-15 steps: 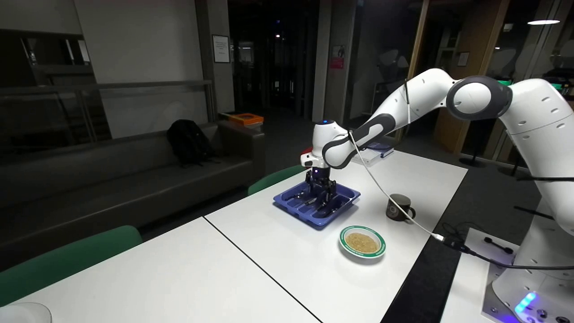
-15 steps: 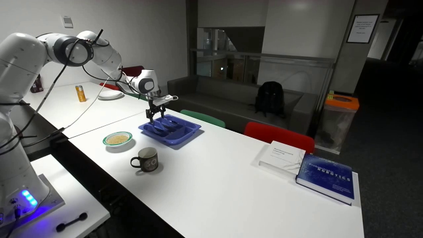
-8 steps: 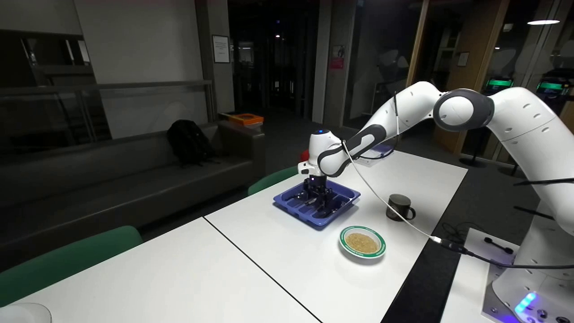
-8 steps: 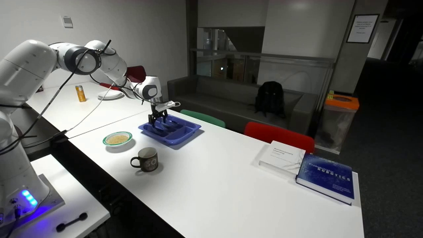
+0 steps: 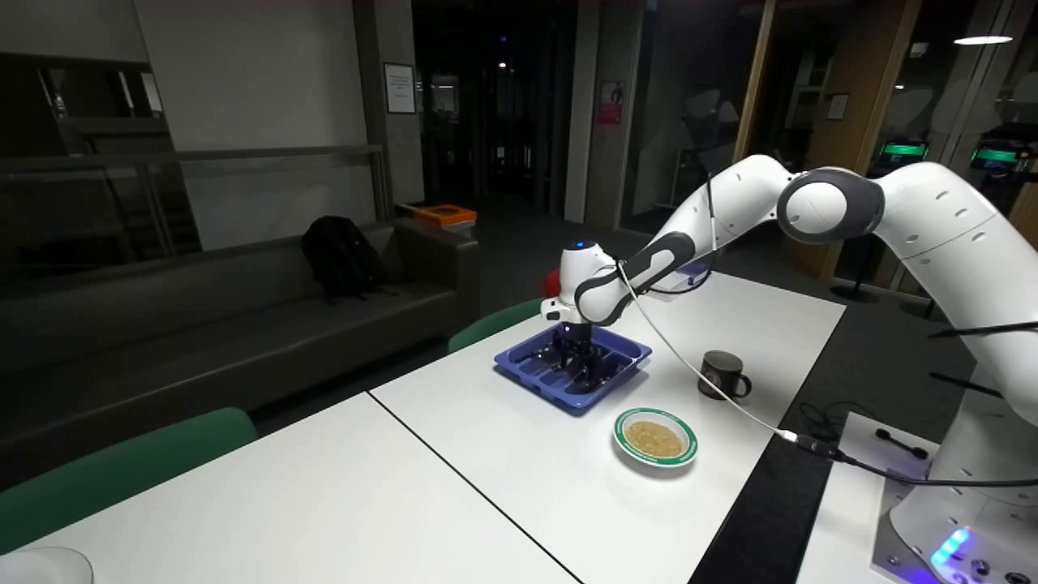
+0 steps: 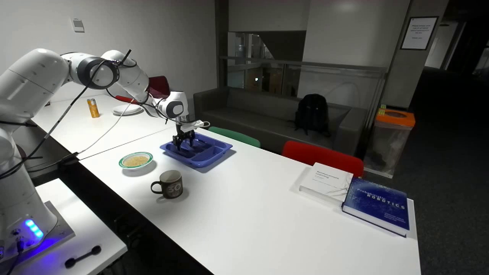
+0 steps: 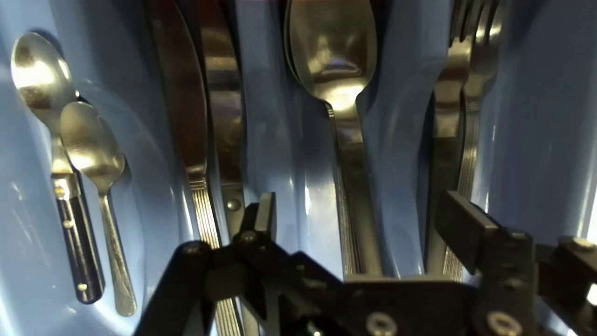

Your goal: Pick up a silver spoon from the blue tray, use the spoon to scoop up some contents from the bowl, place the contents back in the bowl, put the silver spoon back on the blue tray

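Hangs with the black two-fingered gripper spread wide over the blue divided plastic tray, straddling overlapping silver metal spoons below, and near a round, green-rimmed white bowl.

It was dim beyond the bright white table; soft shadow lay along one edge of the tray, and glare spotted the spoons.
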Tool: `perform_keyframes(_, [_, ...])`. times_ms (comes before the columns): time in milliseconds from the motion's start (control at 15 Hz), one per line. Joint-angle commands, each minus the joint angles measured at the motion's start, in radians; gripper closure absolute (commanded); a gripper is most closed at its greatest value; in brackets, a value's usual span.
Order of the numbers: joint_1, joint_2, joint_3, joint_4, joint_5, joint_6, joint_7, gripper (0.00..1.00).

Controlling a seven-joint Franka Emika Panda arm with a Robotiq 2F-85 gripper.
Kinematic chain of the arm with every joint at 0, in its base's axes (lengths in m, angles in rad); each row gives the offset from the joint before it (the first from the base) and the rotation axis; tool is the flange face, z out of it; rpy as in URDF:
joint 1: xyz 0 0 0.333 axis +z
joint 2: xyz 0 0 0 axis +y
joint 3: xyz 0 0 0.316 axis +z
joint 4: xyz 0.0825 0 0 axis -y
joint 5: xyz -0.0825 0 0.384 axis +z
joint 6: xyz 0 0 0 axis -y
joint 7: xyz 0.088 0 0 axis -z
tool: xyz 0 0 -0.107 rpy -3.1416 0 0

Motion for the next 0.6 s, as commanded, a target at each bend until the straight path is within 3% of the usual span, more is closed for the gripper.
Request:
perform_keyframes(0, [0.007, 0.007, -0.009, 0.03, -0.006, -0.026, 0.019, 0.38])
perform_keyframes(267, [0.009, 0.017, -0.008, 0.045, -0.007, -0.04, 0.017, 0.48])
perform_keyframes(533, [0.001, 0.041, -0.003, 0.075, 0.0, -0.073, 0.001, 0.41])
